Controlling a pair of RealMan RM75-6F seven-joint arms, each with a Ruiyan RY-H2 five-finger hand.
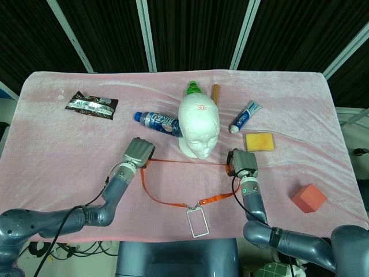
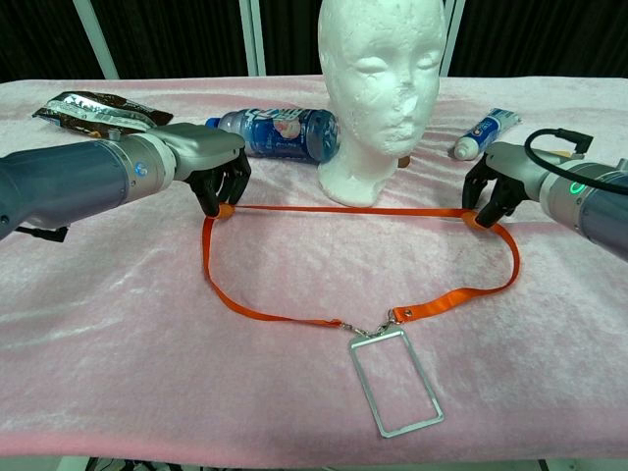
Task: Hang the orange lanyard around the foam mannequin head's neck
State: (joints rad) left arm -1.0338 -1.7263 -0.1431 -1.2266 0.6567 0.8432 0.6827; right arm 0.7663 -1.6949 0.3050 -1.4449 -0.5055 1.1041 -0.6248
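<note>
Both hands pinch the lanyard: the left hand holds its left corner with fingers curled down onto the strap, and the right hand holds the right corner the same way. Between them the top run of the orange strap is pulled nearly straight, low over the table, just in front of the head's base. The rest of the loop sags toward the robot and lies on the pink cloth, with the clear badge holder flat at its near end.

I judge the loop must rise above the crown and pass back over it. Risks: the taut strap could catch the chin or face and tip the light foam head backward; a thin pinch could slip and drop one side; the trailing badge holder could drag or swing into the base.

Left of the head lies a blue bottle on its side, and the head view shows a green-capped bottle behind it; their contents cannot be made out. A toothpaste tube, yellow sponge, red block and snack packet lie farther out.
</note>
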